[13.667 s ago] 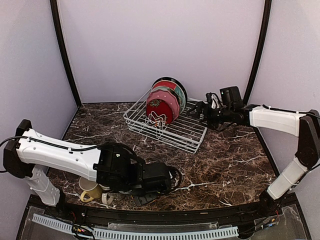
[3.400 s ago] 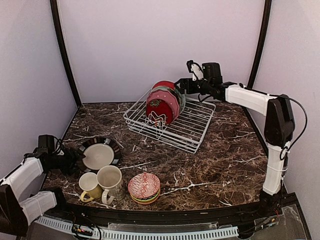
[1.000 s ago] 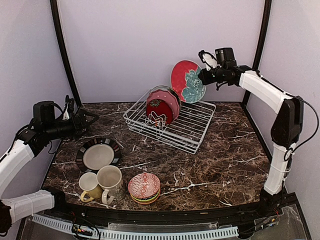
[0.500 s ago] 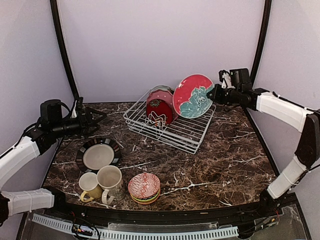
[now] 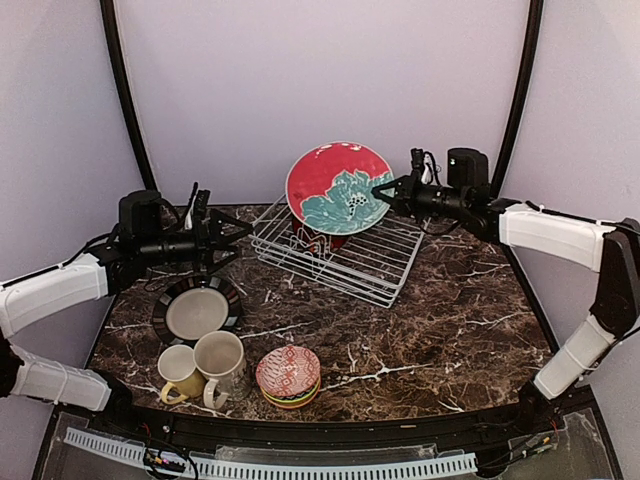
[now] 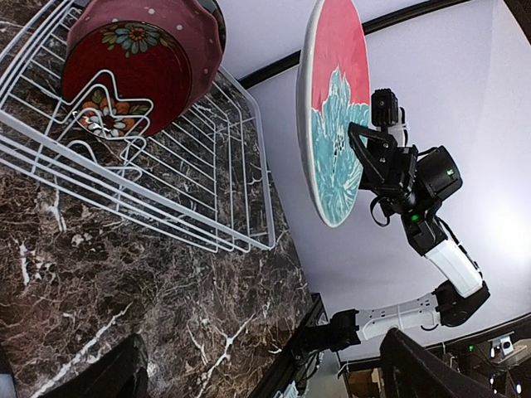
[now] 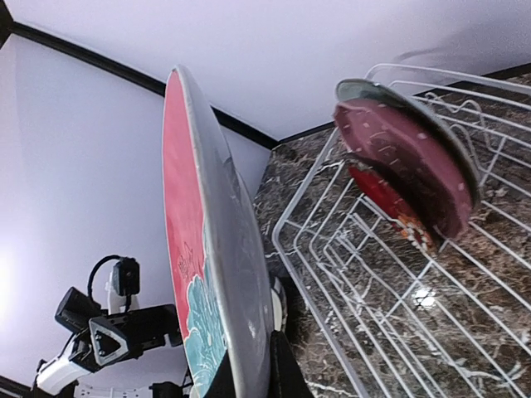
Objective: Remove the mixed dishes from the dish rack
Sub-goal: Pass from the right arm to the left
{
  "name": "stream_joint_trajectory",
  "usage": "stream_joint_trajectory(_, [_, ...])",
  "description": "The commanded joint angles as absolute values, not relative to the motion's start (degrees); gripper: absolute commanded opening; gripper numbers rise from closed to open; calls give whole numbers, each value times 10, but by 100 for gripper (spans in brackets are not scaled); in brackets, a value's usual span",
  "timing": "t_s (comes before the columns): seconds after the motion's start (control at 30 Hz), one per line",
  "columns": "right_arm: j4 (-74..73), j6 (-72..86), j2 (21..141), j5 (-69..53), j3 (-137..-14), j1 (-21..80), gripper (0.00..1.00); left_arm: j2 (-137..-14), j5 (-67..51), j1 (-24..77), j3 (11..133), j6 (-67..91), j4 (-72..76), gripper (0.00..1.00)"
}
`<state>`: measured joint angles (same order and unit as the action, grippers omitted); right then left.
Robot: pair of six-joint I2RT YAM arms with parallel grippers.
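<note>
My right gripper (image 5: 385,190) is shut on the rim of a red plate with a teal flower (image 5: 338,187), holding it upright in the air above the white wire dish rack (image 5: 375,262). In the right wrist view the plate (image 7: 211,249) is edge-on, pinched at the bottom between my fingers (image 7: 280,365). A pink plate (image 7: 406,153) and a red patterned one (image 7: 388,199) still stand in the rack (image 7: 390,315). My left gripper (image 5: 225,240) is open and empty, left of the rack and facing the held plate (image 6: 332,108).
At the front left of the table lie a dark striped-rim plate (image 5: 195,310), a yellow mug (image 5: 180,372), a beige mug (image 5: 222,362) and a stack of small bowls with a red-and-white patterned one on top (image 5: 288,375). Dark posts stand at the back corners.
The right arm has carried the red floral plate up and leftward, over the rack's back left. The left arm has swung right toward the rack, jaws now open.
</note>
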<state>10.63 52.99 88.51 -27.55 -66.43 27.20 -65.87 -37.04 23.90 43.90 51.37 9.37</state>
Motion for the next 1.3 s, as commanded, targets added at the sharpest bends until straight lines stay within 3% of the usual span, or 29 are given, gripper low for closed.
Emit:
stream_joint_trajectory(0.0, [280,580,892,-327,-679,305,0,-685,-368,262,470,533,144,97])
stream_joint_trajectory(0.27, [307,599,940,-348,-701,355,0,-720,-359,283,482,550,186,92])
stream_joint_trajectory(0.43, [328,614,960,-362,-705,368,0,-722,-332,284,477,543,174,70])
stream_joint_trajectory(0.6, [337,621,972,-367,-701,373,0,-719,-300,284,474,524,131,54])
stream_joint_trajectory(1.2, [360,629,988,-389,-688,380,0,-731,-276,282,475,532,125,4])
stream_joint_trajectory(1.27, [361,627,990,-392,-686,378,4,-726,-278,278,475,532,123,1])
